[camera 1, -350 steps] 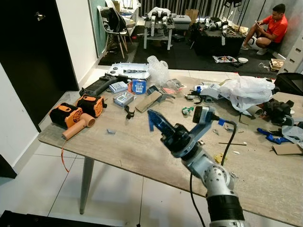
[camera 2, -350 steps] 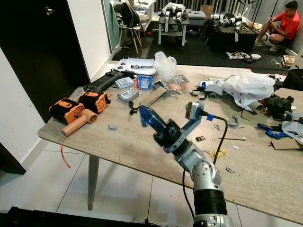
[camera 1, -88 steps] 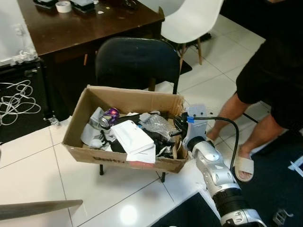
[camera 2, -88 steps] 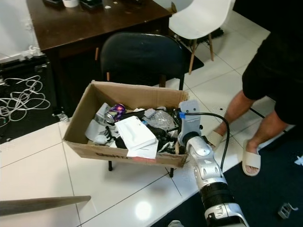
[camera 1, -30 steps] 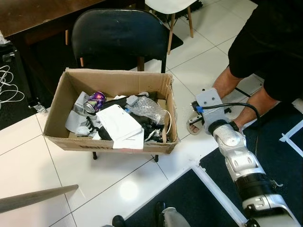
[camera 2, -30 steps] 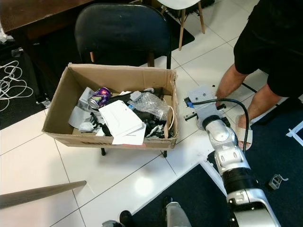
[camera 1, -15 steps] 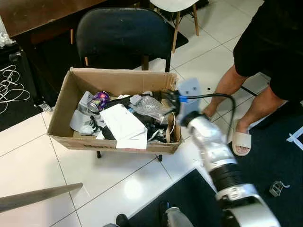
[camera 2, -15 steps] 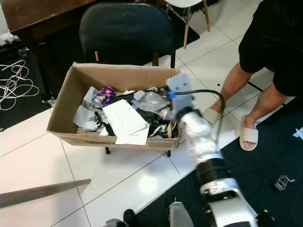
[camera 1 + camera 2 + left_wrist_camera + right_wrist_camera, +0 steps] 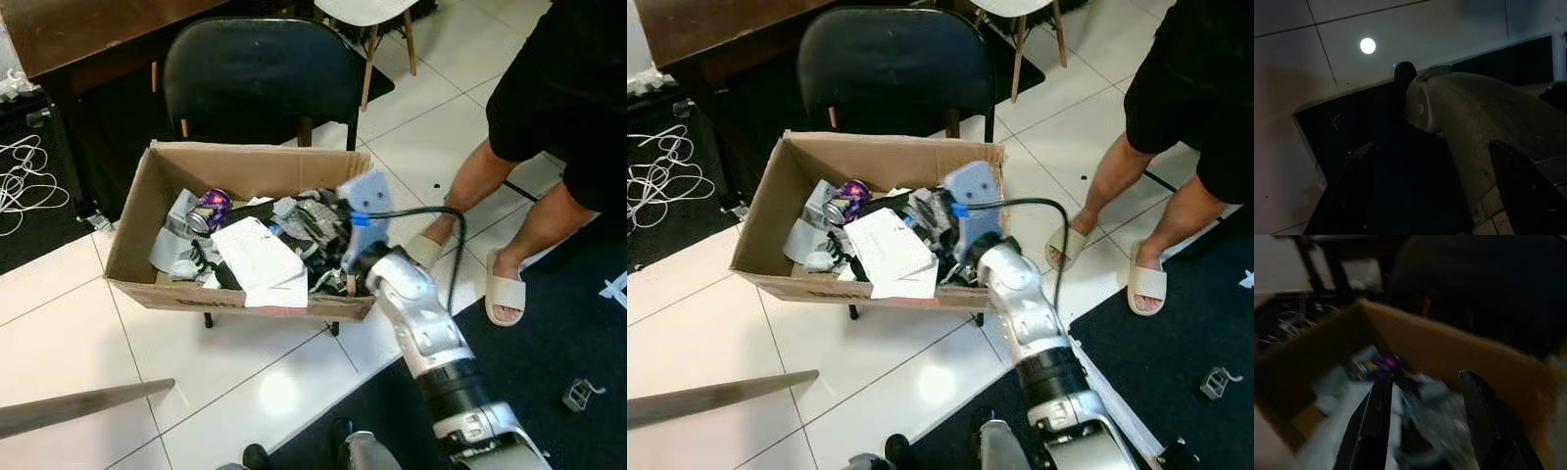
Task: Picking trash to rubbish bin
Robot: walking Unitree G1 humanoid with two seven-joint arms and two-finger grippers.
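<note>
I have the right gripper (image 9: 1422,426) poised over the open brown cardboard box (image 9: 245,166) that serves as the rubbish bin, its two long black fingers (image 9: 1374,423) spread well apart with nothing visibly between them. The box sits directly below and ahead of the gripper, its long axis running across my line of reach, and the silver right arm (image 9: 1019,313) crosses its near right corner. The left gripper (image 9: 1435,196) hangs idle by the robot's own leg over the dark mat (image 9: 1400,161), fingers apart and empty.

Inside the box, the trash lies just under the right gripper: crinkled clear plastic film (image 9: 312,217), a flat white sheet of paper (image 9: 260,259) towards the near wall, and a shiny purple crushed can (image 9: 209,208) at the far left end. The corrugated walls look soft and slightly bowed.

The box rests on a black padded chair (image 9: 260,73) over glossy white floor tiles (image 9: 59,323). A person in black shorts and pale slippers (image 9: 505,294) stands close to the right of the arm.

I judge the drop done or nearly so; the gripper should lift straight up, clear of the box wall.
</note>
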